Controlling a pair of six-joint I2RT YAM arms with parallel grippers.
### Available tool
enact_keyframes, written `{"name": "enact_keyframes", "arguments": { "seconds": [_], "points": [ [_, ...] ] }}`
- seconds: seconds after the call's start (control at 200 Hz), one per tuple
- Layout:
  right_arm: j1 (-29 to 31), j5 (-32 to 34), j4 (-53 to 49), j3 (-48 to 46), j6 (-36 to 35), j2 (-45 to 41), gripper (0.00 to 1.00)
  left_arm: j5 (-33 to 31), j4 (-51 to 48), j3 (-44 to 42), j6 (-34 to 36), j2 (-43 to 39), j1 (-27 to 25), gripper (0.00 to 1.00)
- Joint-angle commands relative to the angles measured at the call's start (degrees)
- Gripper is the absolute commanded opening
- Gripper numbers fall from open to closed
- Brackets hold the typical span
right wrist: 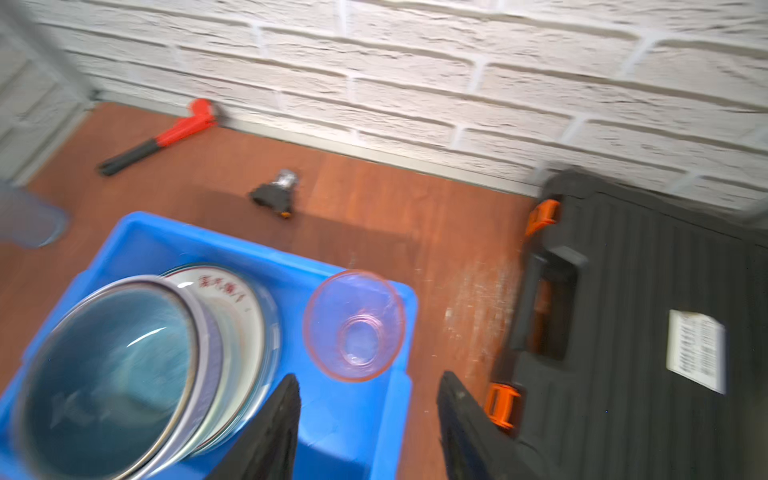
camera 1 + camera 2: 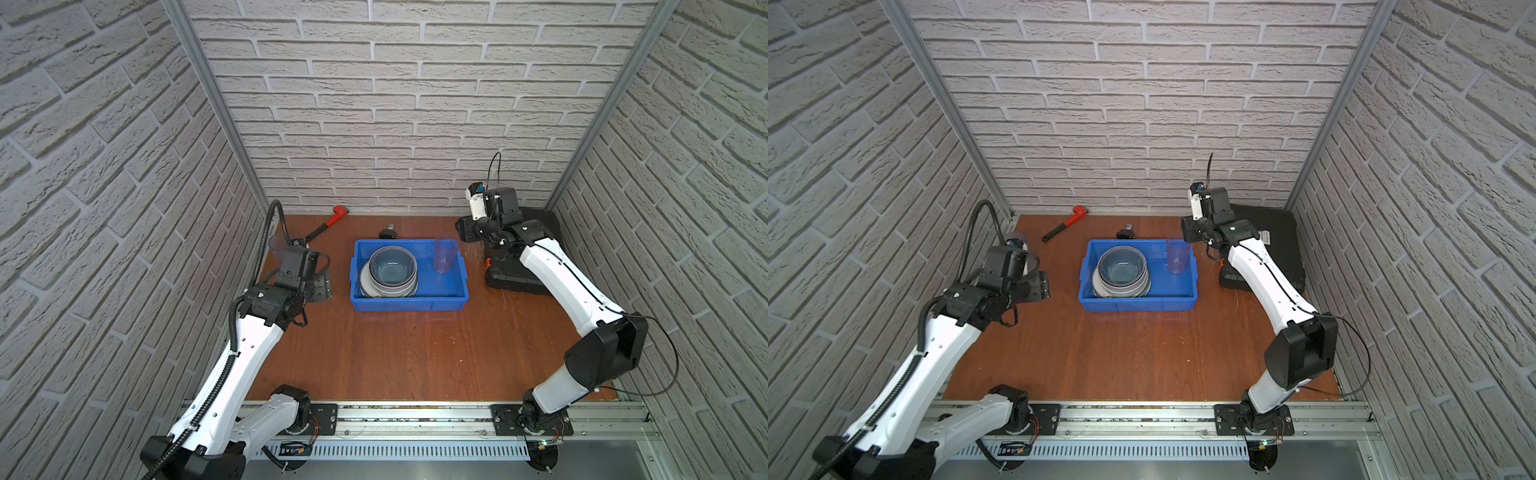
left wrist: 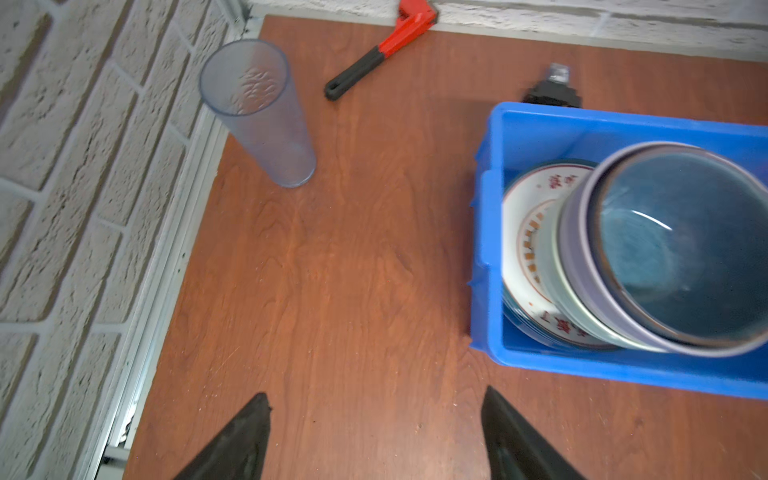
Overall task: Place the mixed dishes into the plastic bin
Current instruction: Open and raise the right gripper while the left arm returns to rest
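The blue plastic bin [image 2: 409, 307] [image 2: 1138, 305] stands mid-table. At its left end is a stack: plates [image 3: 523, 199] underneath, then pale green, lilac [image 3: 573, 266] and dark blue bowls [image 2: 392, 268] [image 1: 104, 374] nested. A pink tumbler [image 2: 445, 255] [image 1: 353, 324] stands upright in the bin's far right corner. My right gripper [image 1: 369, 378] [image 2: 467, 232] is open higher up and short of that tumbler, not touching it. A bluish tumbler [image 3: 257, 112] [image 2: 1017, 239] stands by the left wall. Short of it and left of the bin, my left gripper [image 3: 376, 399] [image 2: 320, 286] hangs open and empty over bare table.
A red-headed wrench [image 2: 328, 224] [image 3: 382, 50] lies at the back wall. A small black part [image 2: 388, 232] [image 1: 276, 193] sits just behind the bin. A black ribbed tool case [image 2: 1279, 237] [image 1: 644, 291] fills the back right corner, under the right arm.
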Motion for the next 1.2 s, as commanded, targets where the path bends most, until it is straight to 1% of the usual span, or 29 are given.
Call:
{"name": "enact_keyframes", "arguments": {
  "seconds": [0.0,0.07,0.08,0.125,0.215,0.295,0.375,0.48,0.545,0.67,0.735,0.79,0.9,0.945,0.985,1.045,1.195],
  "points": [
    [-0.15,-12.35,7.21,-6.24,-0.24,-4.9,0.57,6.52,2.42,3.32,2.03,2.55,7.31,0.8],
    [-0.14,-15.45,10.03,-10.68,0.98,-8.05,0.57,9.6,2.75,5.87,3.58,5.39,12.68,0.79],
    [-0.07,-16.29,10.56,-11.53,1.11,-8.62,0.58,9.87,2.71,6.27,3.81,5.83,13.41,0.79],
    [-0.06,-18.85,11.98,-13.76,1.22,-10.13,0.6,10.2,2.29,8.04,4.47,8.06,16.32,0.78],
    [0.07,-24.19,14.57,-17.23,2.02,-12.51,0.62,9.95,1.31,11.11,5.36,12.49,20.55,0.76],
    [0.43,-27.42,16.41,-19.61,2.85,-13.9,0.65,9.34,1.02,13.51,6.16,15.92,22.66,0.74],
    [1.15,-29.19,17.17,-21.37,2.89,-14.94,0.68,8.63,1.47,15.95,7.0,19.09,24.58,0.73],
    [2.19,-30.31,19.2,-24.47,3.68,-16.79,0.7,11.6,2.03,19.67,8.11,24.08,27.02,0.7],
    [2.89,-31.02,21.53,-26.65,5.09,-17.73,0.71,12.83,2.1,22.02,9.81,27.37,27.44,0.69],
    [4.62,-30.97,23.02,-29.33,5.51,-18.86,0.71,11.66,1.38,26.51,11.76,33.33,28.06,0.68],
    [4.95,-31.02,23.12,-30.41,5.01,-19.08,0.72,12.03,1.39,28.79,11.82,36.0,28.89,0.61],
    [5.03,-30.9,22.31,-30.87,4.0,-18.93,0.72,12.59,1.11,31.04,12.08,38.46,29.27,0.58],
    [5.04,-30.88,19.06,-30.51,1.9,-18.84,0.72,12.02,-0.97,36.64,13.44,43.55,29.26,0.52],
    [4.99,-31.46,18.25,-30.43,1.51,-18.81,0.72,10.83,-1.67,38.63,13.73,45.32,29.31,0.5],
    [5.03,-32.22,17.96,-30.64,1.49,-18.81,0.72,9.87,-1.79,39.97,14.01,46.55,29.32,0.46],
    [5.03,-32.87,18.18,-31.42,1.22,-18.69,0.72,10.21,-1.43,41.46,14.95,48.29,29.26,0.41],
    [5.03,-34.3,19.88,-33.63,2.21,-17.56,0.72,13.44,-3.38,46.76,15.64,52.75,29.36,0.4]
  ]
}}
